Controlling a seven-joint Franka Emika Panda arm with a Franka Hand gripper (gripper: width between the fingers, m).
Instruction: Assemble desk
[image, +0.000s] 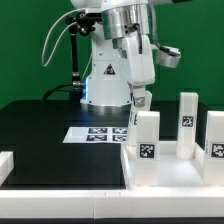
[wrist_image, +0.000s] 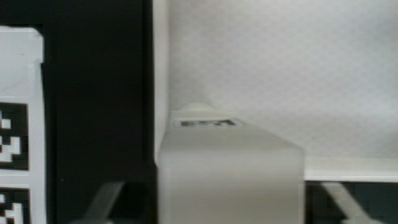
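The white desk panel (image: 175, 170) lies at the exterior view's right with its rim up. Four white legs with black-and-white tags stand on it: two near its left corner (image: 147, 135), one behind (image: 187, 124) and one at the right edge (image: 215, 136). My gripper (image: 138, 100) hangs over the top of the rear left-corner leg. In the wrist view that leg (wrist_image: 228, 165) fills the space between my gripper's (wrist_image: 228, 200) two fingers (wrist_image: 111, 200). A dark gap shows on each side of the leg, so the jaws stand open around it. The panel's floor (wrist_image: 302, 60) lies behind the leg.
The marker board (image: 100, 133) lies on the black table just left of the panel; its edge shows in the wrist view (wrist_image: 18, 110). A white block (image: 5, 165) sits at the exterior view's left edge. The arm's base (image: 105, 80) stands behind.
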